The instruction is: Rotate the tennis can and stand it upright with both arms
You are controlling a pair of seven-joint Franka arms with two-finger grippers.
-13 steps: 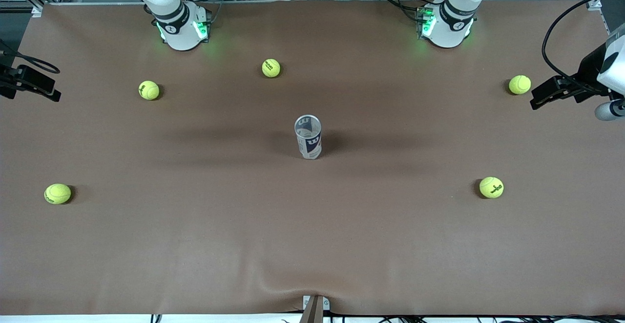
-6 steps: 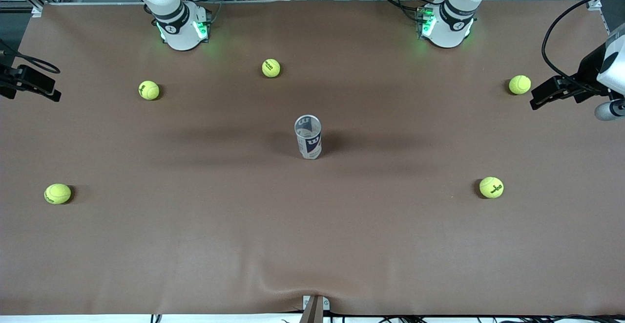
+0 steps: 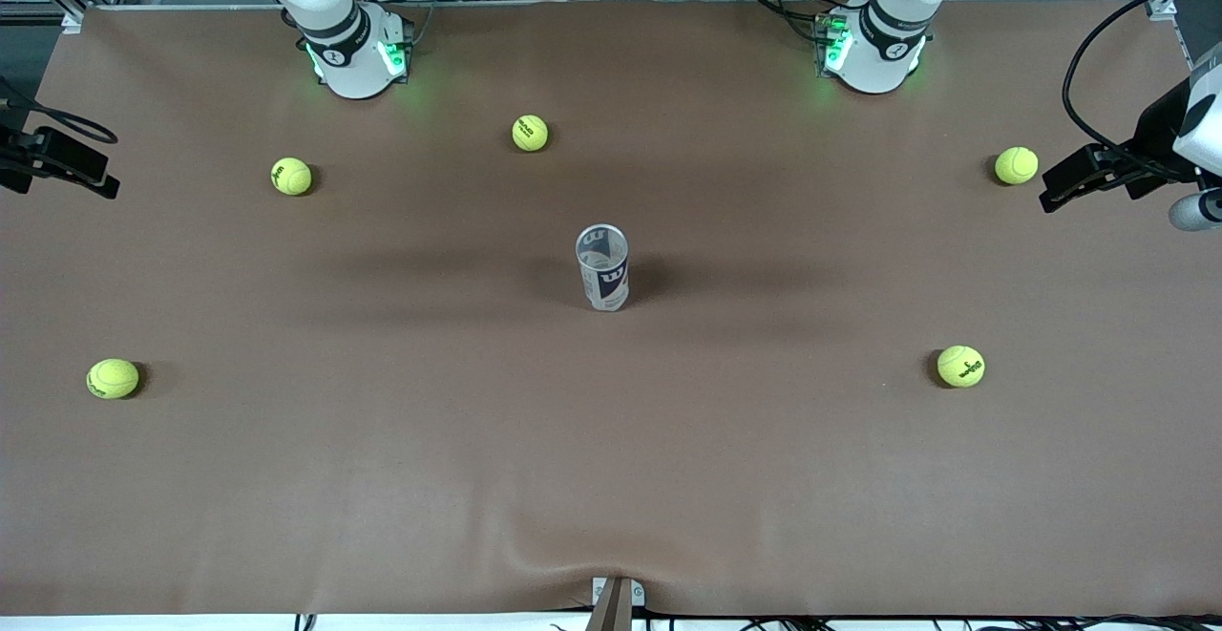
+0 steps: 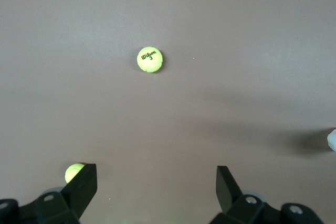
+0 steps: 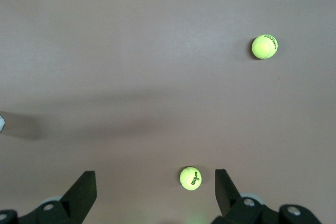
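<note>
Left tool: spread wide, nothing between its fingers — it hung over the tabletop at the left arm's end, above a tennis ball.
Right tool: released too, empty, over the right arm's end, a second ball just under it.
Tennis can: stood upright mid-tabletop, open mouth up, well apart from both tools.
Other balls: scattered around the can — none touched it.
</note>
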